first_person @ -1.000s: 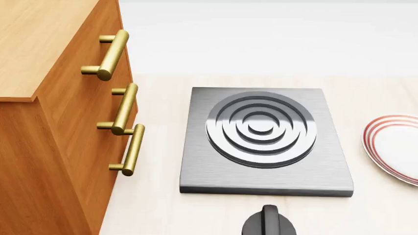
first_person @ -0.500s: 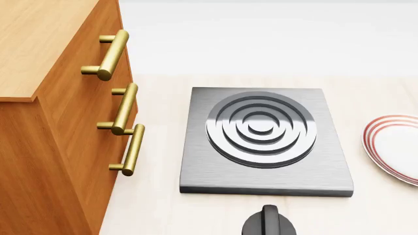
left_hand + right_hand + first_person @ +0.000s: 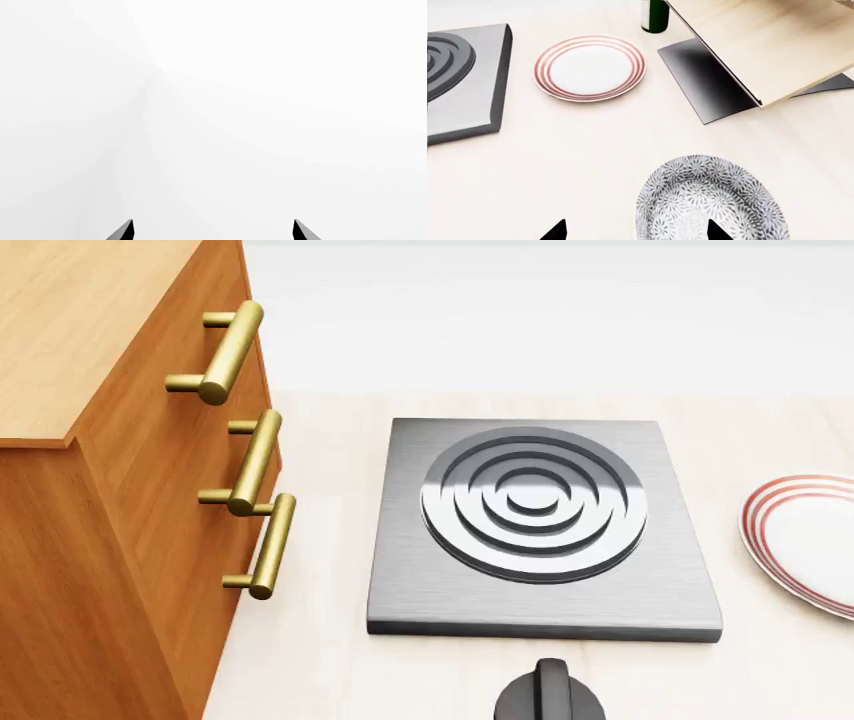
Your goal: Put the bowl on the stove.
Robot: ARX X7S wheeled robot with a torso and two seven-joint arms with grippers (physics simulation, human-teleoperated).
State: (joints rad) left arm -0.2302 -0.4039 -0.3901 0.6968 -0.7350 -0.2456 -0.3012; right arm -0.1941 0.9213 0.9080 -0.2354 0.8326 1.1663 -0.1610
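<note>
Head view: stove (image 3: 541, 530) sits flat on the pale counter (image 3: 334, 640), square grey slab with its raised rings bare on top. Just left of it stands a wooden cabinet (image 3: 94, 490) with three brass handles (image 3: 254, 462) facing the stove. A black knob (image 3: 550, 695) lies near the stove's front edge, apart from it, partly cut by the frame. A plate (image 3: 807, 540) with red rings lies to the right, apart from the stove and cut by the frame edge. Neither arm shows in this view, and the bowl is out of it too. Right wrist view: bowl (image 3: 710, 205) rests upright on the counter, speckled inside and out, close under the right gripper (image 3: 635, 231) — only two dark fingertips (image 3: 555, 231) show, spread wide with a clear gap, one tip over the bowl's inside, nothing clamped; whether that tip touches the bowl cannot be told. The plate lies between bowl and stove, well clear of the bowl. Beyond the bowl a light wooden board (image 3: 767, 45) tilts up over a dark base (image 3: 700, 85), and a green bottle (image 3: 654, 15) stands near the plate. Left wrist view: left gripper (image 3: 212, 232) shows two dark tips set well apart, holding nothing, against blank white — its place cannot be told.
</note>
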